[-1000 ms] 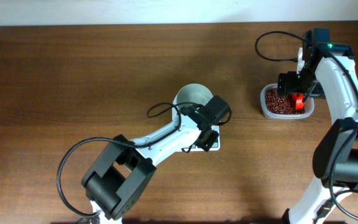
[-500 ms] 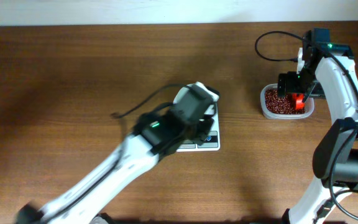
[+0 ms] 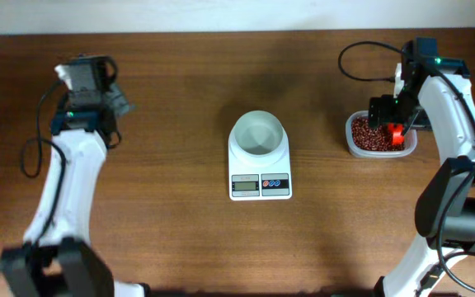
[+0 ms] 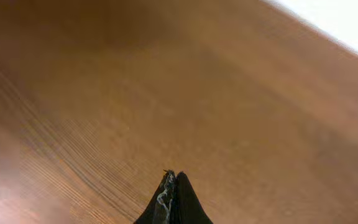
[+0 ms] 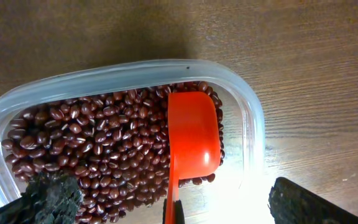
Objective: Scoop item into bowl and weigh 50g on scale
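On the table (image 3: 180, 99), a tub (image 5: 123, 71) holds beans (image 5: 104, 143) and a scoop (image 5: 193, 134).

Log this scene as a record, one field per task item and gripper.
bowl: empty, sitting on the scale
scale: mid-table
beans: in the clear tub, right side
scoop: red, resting in the beans
left gripper: shut, empty, over the table at far left
right gripper: open above the tub, scoop handle between its fingers

Wooden table (image 3: 163, 99) carries the scale (image 3: 260, 186) and tub (image 3: 376, 154).
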Motion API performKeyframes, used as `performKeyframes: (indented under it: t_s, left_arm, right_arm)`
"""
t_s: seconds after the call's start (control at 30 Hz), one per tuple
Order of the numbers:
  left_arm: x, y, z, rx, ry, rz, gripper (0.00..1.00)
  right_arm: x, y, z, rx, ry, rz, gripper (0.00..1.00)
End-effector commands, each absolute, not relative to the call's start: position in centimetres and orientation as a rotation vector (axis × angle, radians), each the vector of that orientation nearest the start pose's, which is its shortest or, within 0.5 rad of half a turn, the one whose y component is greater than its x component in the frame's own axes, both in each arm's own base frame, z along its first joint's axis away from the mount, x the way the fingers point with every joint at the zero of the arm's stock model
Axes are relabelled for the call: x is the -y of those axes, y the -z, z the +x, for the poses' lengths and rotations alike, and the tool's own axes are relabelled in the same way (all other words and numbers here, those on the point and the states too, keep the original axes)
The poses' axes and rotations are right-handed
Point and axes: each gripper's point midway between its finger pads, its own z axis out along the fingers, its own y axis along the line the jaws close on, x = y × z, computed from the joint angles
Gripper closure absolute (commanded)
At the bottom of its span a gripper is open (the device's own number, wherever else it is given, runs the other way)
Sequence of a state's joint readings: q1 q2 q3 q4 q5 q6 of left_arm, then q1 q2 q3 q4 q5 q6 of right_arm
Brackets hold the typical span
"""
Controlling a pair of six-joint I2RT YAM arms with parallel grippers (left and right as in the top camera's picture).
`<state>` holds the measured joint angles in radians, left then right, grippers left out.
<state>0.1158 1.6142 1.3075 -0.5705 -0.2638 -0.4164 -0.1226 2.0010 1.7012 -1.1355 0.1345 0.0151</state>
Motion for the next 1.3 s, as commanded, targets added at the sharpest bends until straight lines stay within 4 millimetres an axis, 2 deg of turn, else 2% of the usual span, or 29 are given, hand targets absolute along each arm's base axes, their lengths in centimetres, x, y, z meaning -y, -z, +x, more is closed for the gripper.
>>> performKeyframes:
  t_s: [0.0,0.07,0.2,0.3,0.33,0.4,0.5,0.53,0.57,0.63,0.73,0.8,0.87,0.97,1.0,1.07,1.17,1.27]
  left_arm:
    - [-9.3,-12.5,43.8,-2.419,0.019,-0.798,1.00]
    - [-8.9,-11.5,43.9,-2.454,0.049,-0.773,1.00]
    - [-7.7,-11.2,43.5,-2.515,0.066,-0.665,1.00]
    - [-7.1,-10.3,42.0,-2.593,0.080,-0.670,1.00]
    - [-5.8,-10.0,41.6,-2.635,0.145,-0.605,1.00]
    - [-2.6,-10.0,40.9,-2.690,0.283,-0.532,1.00]
    - [4.5,-11.2,39.7,-2.745,0.488,-0.342,1.00]
    - [6.8,-11.5,39.2,-2.760,0.506,-0.276,1.00]
    - [11.5,-11.9,38.2,-2.778,0.548,-0.171,1.00]
    - [16.8,-12.3,37.3,-2.765,0.588,-0.057,1.00]
    - [22.0,-12.7,36.4,-2.711,0.524,0.013,1.00]
    - [23.3,-12.8,36.1,-2.663,0.407,0.057,1.00]
    - [23.6,-12.4,35.8,-2.611,0.232,0.095,1.00]
    - [27.1,-11.8,34.1,-2.588,0.223,0.199,1.00]
    - [27.6,-11.2,33.7,-2.590,0.200,0.186,1.00]
    - [27.8,-9.7,33.4,-2.588,0.110,0.209,1.00]
    - [27.6,-6.1,33.4,-2.624,-0.011,0.237,1.00]
    - [27.4,-2.7,33.4,-2.658,-0.095,0.381,1.00]
  right_arm:
    - [7.4,-9.0,40.7,-3.016,0.231,0.216,0.01]
    - [7.4,-9.0,40.7,-3.016,0.230,0.216,0.01]
    - [7.4,-9.0,40.7,-3.016,0.231,0.216,0.01]
    - [7.4,-9.0,40.7,-3.016,0.231,0.216,0.01]
    - [7.4,-9.0,40.7,-3.016,0.231,0.216,0.01]
    - [7.4,-9.0,40.7,-3.016,0.230,0.216,0.01]
    - [7.4,-9.0,40.7,-3.016,0.230,0.216,0.01]
    - [7.4,-9.0,40.7,-3.016,0.231,0.216,0.01]
    - [7.4,-9.0,40.7,-3.016,0.231,0.216,0.01]
    - [7.4,-9.0,40.7,-3.016,0.231,0.216,0.01]
    - [7.4,-9.0,40.7,-3.016,0.230,0.216,0.01]
    - [7.4,-9.0,40.7,-3.016,0.231,0.216,0.01]
    - [7.4,-9.0,40.7,-3.016,0.231,0.216,0.01]
    - [7.4,-9.0,40.7,-3.016,0.231,0.216,0.01]
    - [7.4,-9.0,40.7,-3.016,0.231,0.216,0.01]
    - [7.4,-9.0,40.7,-3.016,0.231,0.216,0.01]
    - [7.4,-9.0,40.7,-3.016,0.230,0.216,0.01]
    - [7.4,-9.0,40.7,-3.016,0.230,0.216,0.01]
